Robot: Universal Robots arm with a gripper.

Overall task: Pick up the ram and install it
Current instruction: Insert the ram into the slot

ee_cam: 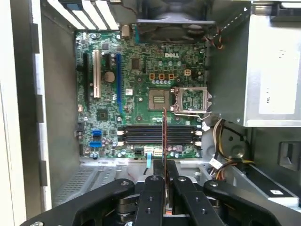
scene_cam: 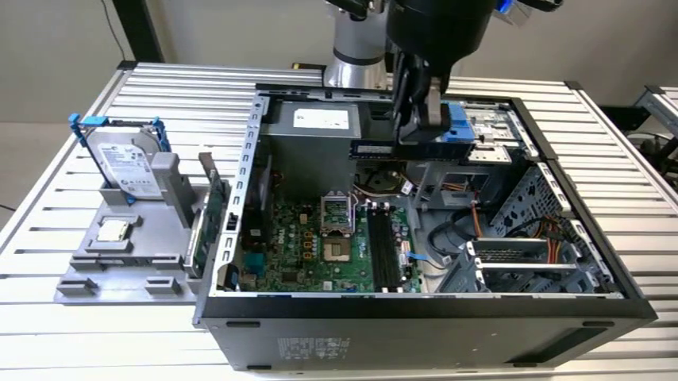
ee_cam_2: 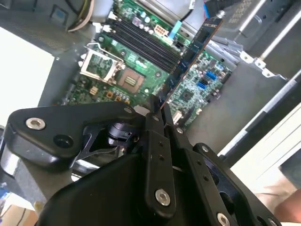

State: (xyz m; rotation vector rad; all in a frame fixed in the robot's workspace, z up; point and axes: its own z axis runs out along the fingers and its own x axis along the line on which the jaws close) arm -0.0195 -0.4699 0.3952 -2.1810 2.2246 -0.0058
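My gripper [scene_cam: 421,131] hangs over the open computer case [scene_cam: 424,305], shut on the ram [scene_cam: 408,149]. The ram is a long dark stick, held level above the motherboard [scene_cam: 307,254]. In the second wrist view the ram [ee_cam_2: 195,49] runs out from the fingertips [ee_cam_2: 155,117] over the green board. In the first wrist view the ram [ee_cam: 164,136] shows edge-on, crossing the black memory slots [ee_cam: 157,134] below it and apart from them. The slots [scene_cam: 383,250] lie beside the processor socket [scene_cam: 333,214].
On the exterior view's left a grey fixture [scene_cam: 117,262] holds a silver hard drive in a blue frame [scene_cam: 122,163] and a green expansion card [scene_cam: 212,210]. Inside the case are a power supply [scene_cam: 317,119], drive cages [scene_cam: 529,262] and loose cables [scene_cam: 466,230].
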